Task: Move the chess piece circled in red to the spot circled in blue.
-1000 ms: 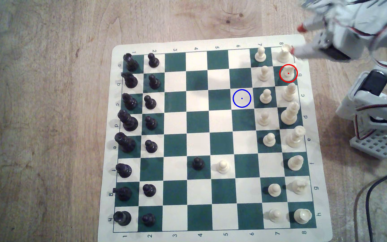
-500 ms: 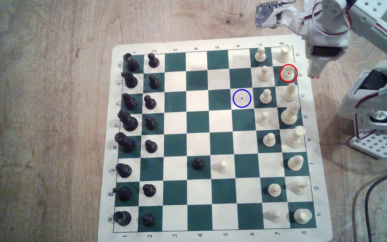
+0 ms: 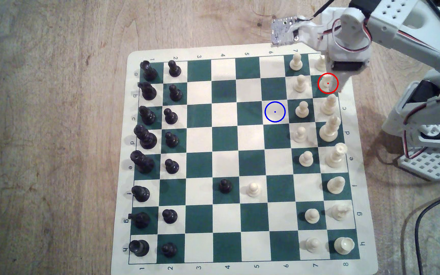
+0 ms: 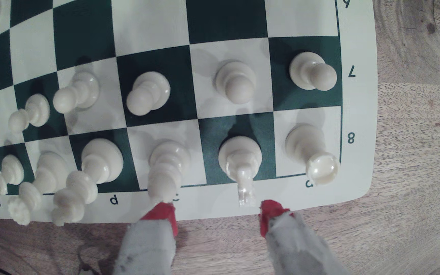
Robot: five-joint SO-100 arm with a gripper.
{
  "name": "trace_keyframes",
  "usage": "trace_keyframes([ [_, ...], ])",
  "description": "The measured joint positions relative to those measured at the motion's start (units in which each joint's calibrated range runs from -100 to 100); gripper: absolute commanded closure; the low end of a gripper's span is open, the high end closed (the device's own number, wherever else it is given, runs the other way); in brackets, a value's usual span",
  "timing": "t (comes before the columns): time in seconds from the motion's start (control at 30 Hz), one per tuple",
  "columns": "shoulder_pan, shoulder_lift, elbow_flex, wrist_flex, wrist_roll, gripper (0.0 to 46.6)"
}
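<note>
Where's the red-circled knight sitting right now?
In the exterior view the knight stands on its dark green square near the board's upper right corner, between the cream rook above and the bishop below.

The cream knight (image 4: 240, 158) looks like glossy moulded plastic, catching highlights on its head; same shiny finish on the rook (image 4: 311, 153) beside the knight; the board (image 3: 240, 50) is a smooth matt vinyl-looking mat; under the board, a wooden table (image 3: 55, 132) with visible grain and knots; gripper (image 4: 216, 214) fingers (image 4: 279, 224) look matt white, dull red tips.
</note>
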Motion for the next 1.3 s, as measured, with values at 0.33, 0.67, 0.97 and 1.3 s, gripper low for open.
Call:
trace_keyframes([
  [0.33, 1.11, 2.51, 1.72, -4.62, 0.83, 28.0],
  [0.67, 2.06, 4.44, 4.61, -9.56, 0.83, 29.7],
  [0.97, 1.77, 5.87, 6.42, -12.03, 0.83, 32.6],
  [1.3, 0.44, 5.87, 7.68, -12.43, 0.49, 34.9],
])
